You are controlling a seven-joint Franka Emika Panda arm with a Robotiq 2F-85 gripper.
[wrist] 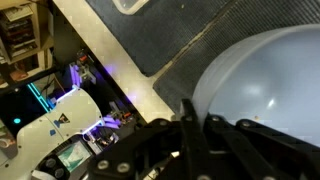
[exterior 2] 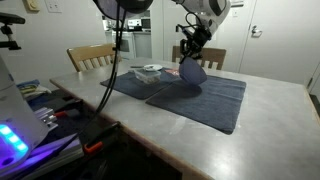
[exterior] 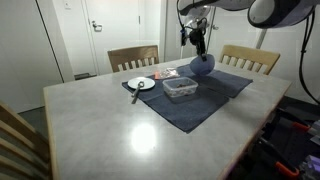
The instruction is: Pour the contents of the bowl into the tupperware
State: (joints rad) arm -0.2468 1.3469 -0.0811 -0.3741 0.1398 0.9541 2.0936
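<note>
On my screens the bowl (exterior: 202, 67) reads blue-purple on the outside, while the wrist view shows me a pale, bluish-white inside. The mat (exterior: 215, 100) is dark navy, and up close in the wrist view I see a fine woven grid on it. The tupperware (exterior: 181, 88) is clear. The plate (exterior: 141, 84) is white, the gripper (exterior: 198, 48) black. The table (exterior: 110, 135) is light grey, faintly mottled. The chairs (exterior: 133, 57) are tan wood.
</note>
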